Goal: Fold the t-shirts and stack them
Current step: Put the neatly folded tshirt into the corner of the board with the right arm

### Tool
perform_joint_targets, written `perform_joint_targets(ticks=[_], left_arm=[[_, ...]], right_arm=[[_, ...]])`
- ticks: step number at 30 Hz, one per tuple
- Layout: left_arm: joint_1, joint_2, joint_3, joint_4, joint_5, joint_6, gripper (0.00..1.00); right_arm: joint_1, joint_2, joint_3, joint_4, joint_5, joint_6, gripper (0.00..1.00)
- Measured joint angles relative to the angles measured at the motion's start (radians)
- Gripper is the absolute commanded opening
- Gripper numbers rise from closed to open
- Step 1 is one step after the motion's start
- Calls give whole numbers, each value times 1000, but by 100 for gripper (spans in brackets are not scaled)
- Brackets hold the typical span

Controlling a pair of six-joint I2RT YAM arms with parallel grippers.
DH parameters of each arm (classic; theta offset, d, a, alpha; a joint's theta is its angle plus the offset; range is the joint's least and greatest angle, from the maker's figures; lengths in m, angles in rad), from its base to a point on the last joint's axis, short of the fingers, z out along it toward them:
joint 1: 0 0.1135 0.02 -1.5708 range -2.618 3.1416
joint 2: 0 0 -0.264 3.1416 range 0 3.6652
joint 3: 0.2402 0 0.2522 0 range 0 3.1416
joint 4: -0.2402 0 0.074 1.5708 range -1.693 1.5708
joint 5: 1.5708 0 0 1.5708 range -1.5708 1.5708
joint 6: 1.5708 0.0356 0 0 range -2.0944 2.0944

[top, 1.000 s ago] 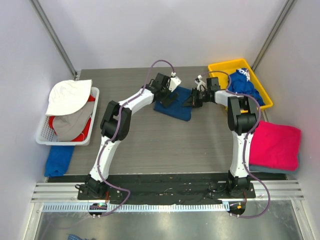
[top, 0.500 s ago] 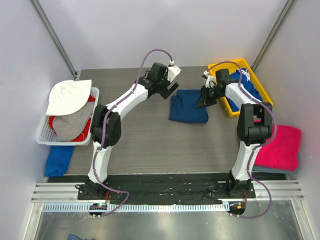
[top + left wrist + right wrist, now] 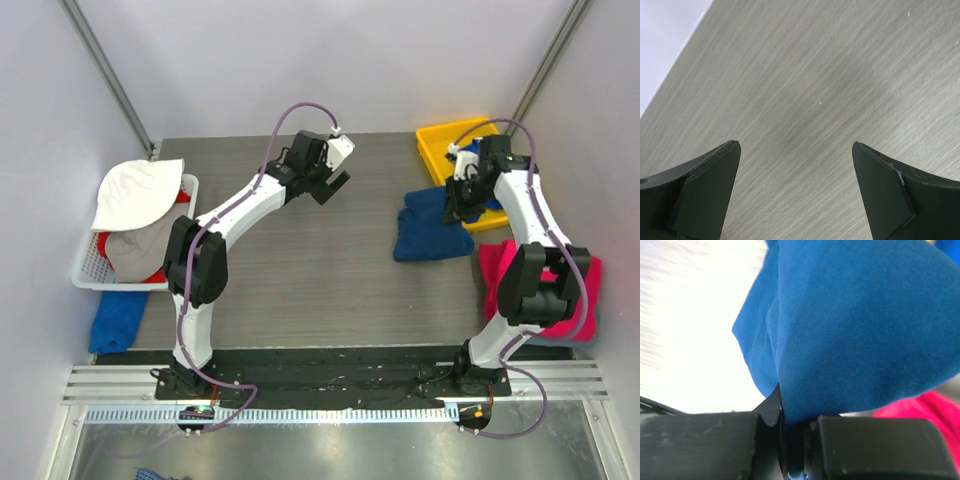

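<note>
A folded blue t-shirt (image 3: 432,232) hangs above the table right of centre, its right edge lifted. My right gripper (image 3: 461,196) is shut on that edge, and in the right wrist view the blue fabric (image 3: 855,330) fills the frame and runs down between the closed jaws of that gripper (image 3: 801,440). A magenta-pink t-shirt (image 3: 548,290) lies folded at the table's right edge, just past the blue one, and shows as pink t-shirt (image 3: 927,407) behind the cloth. My left gripper (image 3: 334,181) hangs open over bare table at the back centre; the same left gripper (image 3: 795,144) has nothing between its fingers.
A yellow bin (image 3: 446,139) stands at the back right, partly covered by the right arm. A white basket (image 3: 85,268) at the left holds white, grey and red garments. A blue cloth (image 3: 117,320) lies in front of the basket.
The right gripper has pulled the blue t-shirt from the table's middle rightward to beside the pink one. The left gripper has drawn back, open.
</note>
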State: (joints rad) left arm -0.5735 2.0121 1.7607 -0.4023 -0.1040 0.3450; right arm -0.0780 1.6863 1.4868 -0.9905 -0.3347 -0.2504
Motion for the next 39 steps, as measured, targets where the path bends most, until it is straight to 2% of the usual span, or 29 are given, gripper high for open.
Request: perform_joint_targets(ticks=[6,17,27,39], left_arm=[[0,-36,-65,1,3,0,100],[0,-52,-70,2,12,0,100],[-6,-52,-80,2,19,0,100],[-21,-52,-104,2,22,3,100]], right_arm=[[-98,-165,-55,-154,87,-99,1],[-166,-402,-124,-335,209,-195,1],[-350,-483,-168,-359,274,-289,1],[-669,-484,-170,-358,247,-472,1]])
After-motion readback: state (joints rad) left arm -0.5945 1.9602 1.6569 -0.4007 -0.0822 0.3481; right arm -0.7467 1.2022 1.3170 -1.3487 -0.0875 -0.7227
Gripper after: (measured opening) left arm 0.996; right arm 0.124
